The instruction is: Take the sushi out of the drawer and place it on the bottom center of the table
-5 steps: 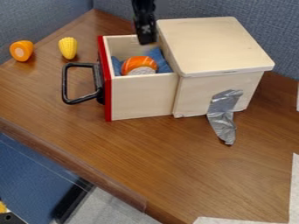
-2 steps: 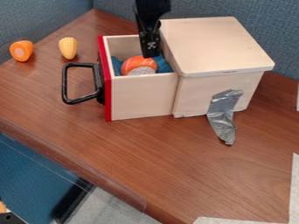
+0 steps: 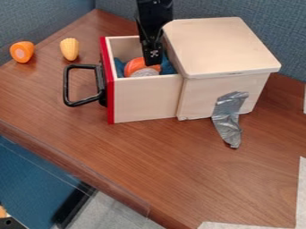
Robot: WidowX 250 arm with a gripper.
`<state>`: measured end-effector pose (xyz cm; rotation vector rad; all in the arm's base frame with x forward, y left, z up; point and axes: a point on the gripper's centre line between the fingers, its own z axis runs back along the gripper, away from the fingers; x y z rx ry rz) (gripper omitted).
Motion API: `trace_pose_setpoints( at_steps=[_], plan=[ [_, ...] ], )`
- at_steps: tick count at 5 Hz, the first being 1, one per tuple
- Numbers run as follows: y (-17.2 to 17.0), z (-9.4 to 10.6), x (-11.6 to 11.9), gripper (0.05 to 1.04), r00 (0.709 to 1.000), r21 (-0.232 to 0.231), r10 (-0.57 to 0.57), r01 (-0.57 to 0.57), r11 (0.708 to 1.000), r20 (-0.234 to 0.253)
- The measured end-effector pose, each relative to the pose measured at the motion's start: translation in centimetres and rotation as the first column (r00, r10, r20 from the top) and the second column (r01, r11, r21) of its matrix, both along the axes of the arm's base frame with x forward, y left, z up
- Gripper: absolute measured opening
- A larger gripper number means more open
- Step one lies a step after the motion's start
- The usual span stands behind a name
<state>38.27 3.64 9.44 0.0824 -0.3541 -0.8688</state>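
Observation:
The black gripper (image 3: 153,59) hangs down from the top edge into the open drawer, and its tip overlaps the right part of the sushi in view. Orange on top and whitish below, the sushi (image 3: 136,67) lies in the drawer (image 3: 146,99) on a blue cloth (image 3: 168,68). I cannot tell whether the gripper touches the sushi. The drawer has a red front and a black handle and is pulled out to the left of its wooden box. Brown wood covers the table (image 3: 179,165).
The wooden box (image 3: 221,47) stands right of the drawer, with silver tape (image 3: 228,118) running from its side to the table. A yellow corn (image 3: 70,49) and an orange toy piece (image 3: 22,52) lie at the left. The black handle (image 3: 67,86) sticks out leftward.
The gripper has come down from above the drawer to inside it, beside the sushi, and now covers part of it. The sushi and drawer have not visibly moved.

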Motion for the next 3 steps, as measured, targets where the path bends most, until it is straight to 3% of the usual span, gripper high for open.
trace_pose_setpoints(
  at_steps=[3],
  plan=[
    [-0.2,-2.0,-1.5,0.977,0.999,-0.001,0.004,-0.004,1.000,-0.049]
  ],
)
